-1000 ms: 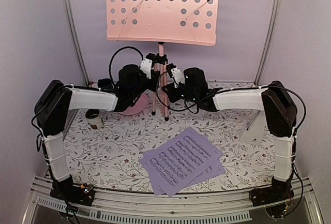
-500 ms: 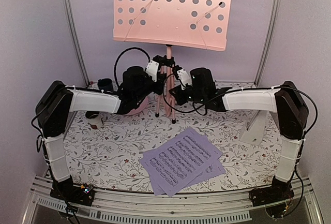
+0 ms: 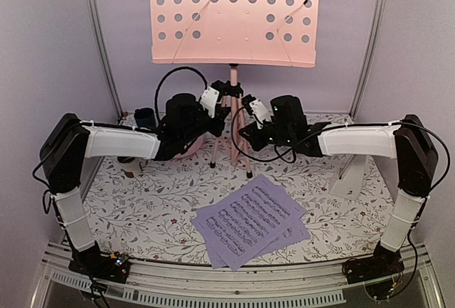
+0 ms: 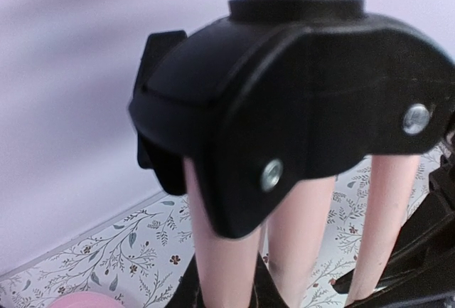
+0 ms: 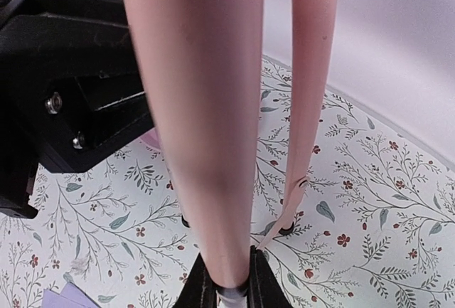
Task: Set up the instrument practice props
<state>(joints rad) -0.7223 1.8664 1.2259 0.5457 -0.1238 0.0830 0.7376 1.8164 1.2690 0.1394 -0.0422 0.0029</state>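
The pink music stand (image 3: 234,13) stands upright at the back of the table, its perforated desk facing me and its tripod (image 3: 232,134) on the floral cloth. My left gripper (image 3: 219,103) is shut on one pink leg (image 4: 222,251) just under the black joint (image 4: 284,109). From the other side, my right gripper (image 3: 246,129) is shut on another pink leg (image 5: 202,144). The left wrist view shows the left gripper (image 4: 226,294) clamping its leg, and the right wrist view shows the right gripper (image 5: 227,283) doing the same. Lavender sheet music pages (image 3: 250,220) lie at the front centre. The white metronome (image 3: 350,177) stands at the right.
A round pink plate (image 3: 190,149) lies behind the left wrist. A dark cup (image 3: 144,117) and a brown cup (image 3: 131,165) sit at the left. Lavender walls and metal posts (image 3: 99,38) close in the back and sides. The tripod's feet (image 3: 249,173) rest near the plate.
The stand has shifted a little to the right and its desk, tilted half a second ago, is level again. Both arms moved right with it, still clamped on the legs.
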